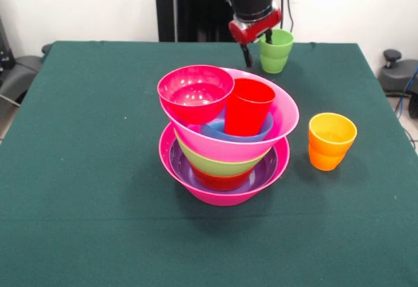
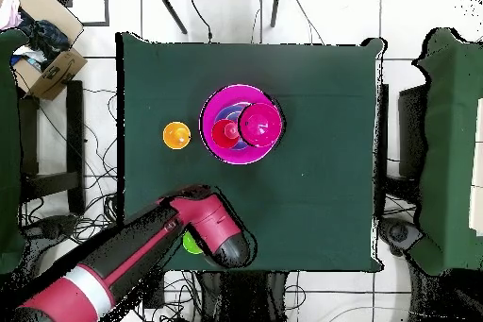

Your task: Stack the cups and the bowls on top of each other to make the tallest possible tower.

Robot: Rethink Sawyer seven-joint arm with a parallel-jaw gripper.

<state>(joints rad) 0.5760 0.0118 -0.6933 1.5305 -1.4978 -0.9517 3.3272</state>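
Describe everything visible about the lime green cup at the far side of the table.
The lime green cup is a small glossy plastic tumbler, taller than wide, with a narrower stepped base. It stands upright on the green table, apart from the tower and the orange cup. The end effector is down at it, one finger at its rim, one outside. From overhead the arm hides most of it.

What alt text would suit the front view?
A tower of nested colourful bowls holding a red cup stands mid-table; behind it the end effector reaches a green cup, and an orange cup stands apart.
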